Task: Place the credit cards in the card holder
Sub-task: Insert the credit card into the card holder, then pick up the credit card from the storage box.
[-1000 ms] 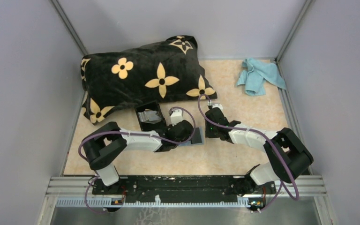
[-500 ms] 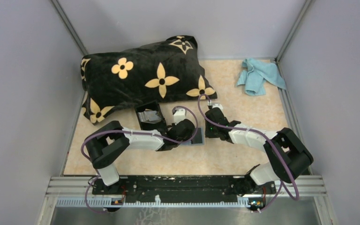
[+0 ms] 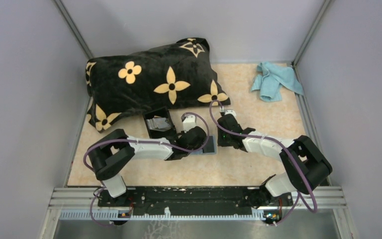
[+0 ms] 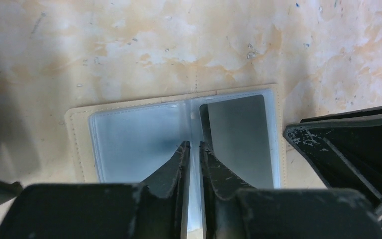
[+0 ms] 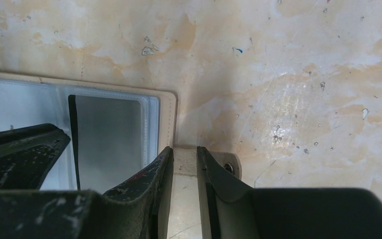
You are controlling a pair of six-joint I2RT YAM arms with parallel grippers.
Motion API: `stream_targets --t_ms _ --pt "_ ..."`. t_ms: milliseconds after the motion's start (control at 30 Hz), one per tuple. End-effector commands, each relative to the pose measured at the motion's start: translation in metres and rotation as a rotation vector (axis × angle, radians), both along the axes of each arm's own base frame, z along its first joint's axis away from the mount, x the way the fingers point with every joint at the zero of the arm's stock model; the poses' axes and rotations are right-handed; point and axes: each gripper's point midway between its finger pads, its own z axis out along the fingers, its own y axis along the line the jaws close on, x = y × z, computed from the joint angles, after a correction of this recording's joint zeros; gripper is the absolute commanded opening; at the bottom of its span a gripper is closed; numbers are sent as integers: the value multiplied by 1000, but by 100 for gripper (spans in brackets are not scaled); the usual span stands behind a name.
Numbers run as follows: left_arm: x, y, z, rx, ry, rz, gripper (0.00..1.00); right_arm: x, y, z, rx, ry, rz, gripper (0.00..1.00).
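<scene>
**Left tool** [image 4: 193, 145]: fingers narrow with only a slim gap, tips down on the centre fold of an open beige wallet [image 4: 77, 144] with clear pockets. A pale strip shows in the gap; whether it is pinched cannot be told.

**Right tool** [image 5: 184, 149]: closed narrow on the wallet's beige strap [image 5: 185, 172]. The strap's snap end shows just right of the fingers. This tool stands close beside the left tool, off to its right.

**Grey card** [image 4: 238, 137], one of the credit cards: lies flat inside a clear pocket, just ahead and right of the left tool's tips, between the two tools. A dark stripe runs along its left edge.

**Second card:** among those in the black box beside the left tool.

**Card holder** [image 3: 158, 123]: the open beige wallet with clear pockets, under the tools.

**Step in hand (judged):** letting go of the grey card in its pocket, with the right tool anchoring the wallet by the strap. The grey card is in the holder.

**Next move calls for:**
- Purchase on another thin, slick card in the black box.
- A lift out of the box.
- A short carry to the holder.
- The card edge squared to a slot.
</scene>
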Motion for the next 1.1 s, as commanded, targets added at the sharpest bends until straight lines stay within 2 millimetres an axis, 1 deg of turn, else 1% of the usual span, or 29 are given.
stream_targets --t_ms 0,100,167,233,300,400,467,567,700,733,767,800,833,900,1000,1067 --pt "9 7 37 -30 -64 75 23 4 11 14 23 -10 42 25" --pt "15 18 59 -28 -120 114 39 11 17 28 30 -36 65 27" --pt "18 26 75 -33 -159 143 46 17 21 37 29 -53 80 29" --pt "19 37 90 -38 -191 172 52 22 27 48 29 -74 98 30" --pt "19 52 101 -43 -216 219 56 28 35 61 31 -102 120 31" --pt "12 80 109 -68 -228 298 60 34 56 82 18 -137 173 34" --pt "5 102 107 -91 -223 363 60 37 73 93 2 -155 215 36" --pt "-6 131 101 -124 -208 456 61 43 103 112 0 -188 271 39" --pt "-19 166 94 -168 -192 579 62 50 141 135 3 -217 332 41" --pt "-21 173 93 -174 -192 603 62 52 150 131 -4 -203 348 42" --pt "-23 180 91 -181 -189 627 63 53 160 132 0 -200 366 42" --pt "-26 186 89 -189 -185 651 64 56 170 138 9 -206 379 42" --pt "-28 192 86 -204 -178 678 64 57 179 138 10 -205 394 42" --pt "-32 200 83 -214 -170 708 66 57 197 141 17 -206 423 43" --pt "-35 211 75 -218 -170 747 70 58 222 135 17 -191 462 43" --pt "-37 215 72 -220 -166 763 73 60 235 132 22 -181 481 43"
